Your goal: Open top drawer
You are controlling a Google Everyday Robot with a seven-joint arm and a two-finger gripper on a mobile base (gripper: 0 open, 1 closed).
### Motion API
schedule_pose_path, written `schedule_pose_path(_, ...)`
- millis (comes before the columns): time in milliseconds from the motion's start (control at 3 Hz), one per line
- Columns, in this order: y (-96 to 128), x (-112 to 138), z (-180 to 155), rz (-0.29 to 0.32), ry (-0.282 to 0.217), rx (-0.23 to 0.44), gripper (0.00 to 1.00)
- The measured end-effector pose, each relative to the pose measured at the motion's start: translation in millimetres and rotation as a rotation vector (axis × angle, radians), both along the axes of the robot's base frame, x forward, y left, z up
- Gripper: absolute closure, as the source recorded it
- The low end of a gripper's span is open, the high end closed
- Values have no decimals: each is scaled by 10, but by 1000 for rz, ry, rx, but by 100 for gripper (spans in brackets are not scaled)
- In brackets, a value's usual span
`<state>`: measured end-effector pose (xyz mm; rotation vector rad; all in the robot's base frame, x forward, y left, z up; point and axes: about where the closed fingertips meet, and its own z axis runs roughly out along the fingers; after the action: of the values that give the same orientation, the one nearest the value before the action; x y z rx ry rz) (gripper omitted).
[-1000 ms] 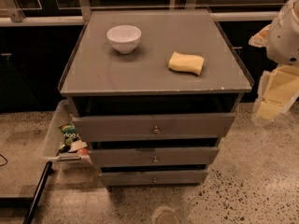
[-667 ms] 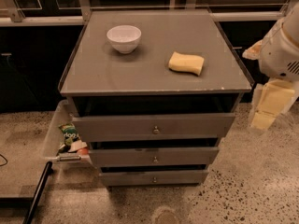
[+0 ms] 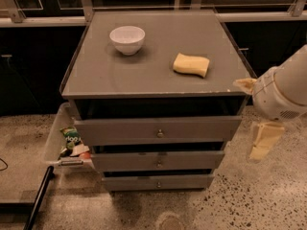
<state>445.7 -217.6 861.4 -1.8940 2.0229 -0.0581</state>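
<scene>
Grey is covering the whole cabinet point(image 3: 72, 83), and it is standing on a speckled floor point(image 3: 259, 200). The top drawer point(image 3: 120, 131) is sitting right under the tabletop point(image 3: 144, 75). It is the widest of the three drawer fronts. A small round knob point(image 3: 160, 133) is shining in the middle of it. A dark gap is showing between the tabletop and the top edge of this drawer front. The front is sticking out a bit more than the two drawers under it. The middle drawer point(image 3: 124, 161) and the bottom drawer point(image 3: 129, 182) are sitting below, each one narrower than the one above it.

A white bowl point(image 3: 127, 39) is resting on the tabletop, toward the back left. A yellow sponge point(image 3: 191, 64) is lying toward the right side, well apart from the bowl.

The robot's white arm point(image 3: 283, 92) is reaching in from the right edge of the view. The cream gripper point(image 3: 261, 140) is hanging down from it, beside the right end of the top drawer. It is not touching the drawer or the knob. Anyone could tell from this view that the gripper is apart.

A clear bin point(image 3: 53, 133) is sitting on the floor to the left of the cabinet. Some bright packets point(image 3: 72, 139) are lying inside it.
</scene>
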Motion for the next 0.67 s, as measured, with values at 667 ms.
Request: schedule_pose_path(667, -96, 165, -450, 28, -21, 10, 0)
